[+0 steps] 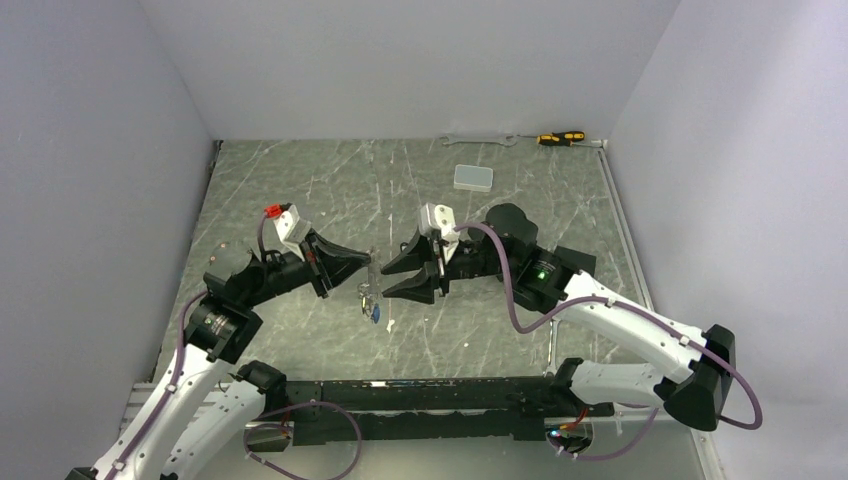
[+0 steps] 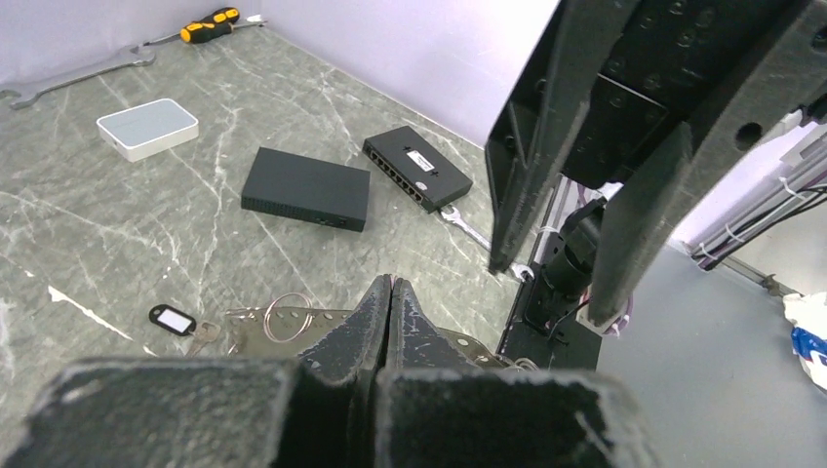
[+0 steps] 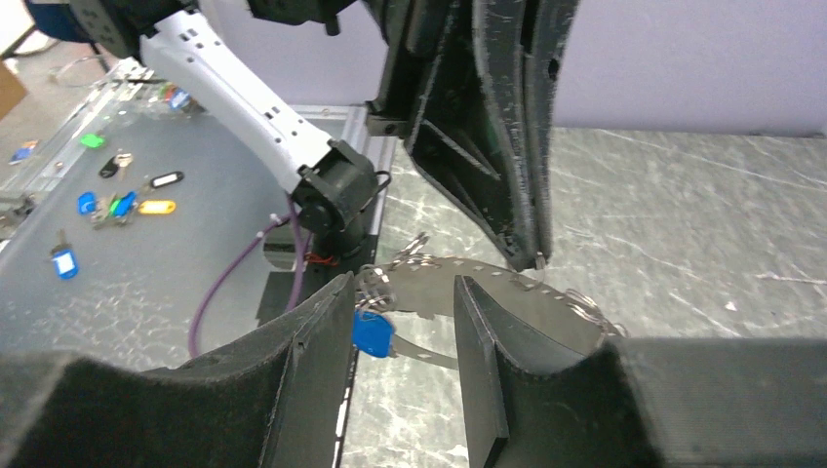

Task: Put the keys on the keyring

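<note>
Your left gripper [image 1: 366, 262] has its jaws pressed flat together on the keyring [image 3: 429, 292], pinching the thin pale band at the very tips above the table [image 1: 300, 190]. Your right gripper [image 1: 388, 281] faces the left gripper tip to tip, just beside it. Its jaws stand partly apart and grip nothing.

In the right wrist view the free end of the keyring curves away from the left gripper and runs through the gap between the right fingers [image 3: 322, 370]. The blue-tagged key [image 3: 373, 332] hangs at that end, just below the left gripper and close against one right finger. You cannot tell if they touch.

The black-framed key [image 2: 173, 319], white label up, sits just below the left gripper on its other side, next to a small wire ring [image 2: 265, 317]. Whether that key is threaded on is not clear.

Beyond the left gripper lie a black box [image 2: 307, 188] and a black network switch [image 2: 416, 168]. Farther off are a white box [image 1: 473, 178], a spanner [image 1: 480, 141] and a screwdriver [image 1: 560, 138] by the back wall.
</note>
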{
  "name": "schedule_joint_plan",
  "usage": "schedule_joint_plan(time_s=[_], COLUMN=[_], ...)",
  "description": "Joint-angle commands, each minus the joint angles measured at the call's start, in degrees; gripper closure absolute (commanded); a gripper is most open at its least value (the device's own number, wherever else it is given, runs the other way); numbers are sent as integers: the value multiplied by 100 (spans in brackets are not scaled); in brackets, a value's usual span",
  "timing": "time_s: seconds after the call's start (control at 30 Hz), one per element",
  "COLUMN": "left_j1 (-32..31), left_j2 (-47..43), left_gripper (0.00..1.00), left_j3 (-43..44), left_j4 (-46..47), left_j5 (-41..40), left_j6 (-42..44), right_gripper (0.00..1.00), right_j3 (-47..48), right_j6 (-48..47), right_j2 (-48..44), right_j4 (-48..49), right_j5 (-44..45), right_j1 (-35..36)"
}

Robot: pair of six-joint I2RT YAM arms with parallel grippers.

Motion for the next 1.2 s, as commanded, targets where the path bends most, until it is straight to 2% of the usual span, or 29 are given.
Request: schedule_joint_plan(time_s=[0.0, 0.37, 0.93, 1.17], left_j1=[-14, -13, -14, -14], left_j2=[-45, 6, -78, -71], left_gripper=[100, 100, 100, 100], left_j3=[-8, 31, 40, -6], left_j4=[649, 786, 735, 827], left_j5=[299, 466, 547, 598], left_j6=[51, -78, -60, -133], right_gripper=[55, 61, 62, 72], right_j3=[-13, 45, -118, -66], right_j6=[10, -44, 34, 60], right_j2=[-44, 253, 346, 484], right_j4=[315, 471, 791, 820], right_j5=[562, 834, 1384, 1076], right_j1=[-22, -30, -73, -75])
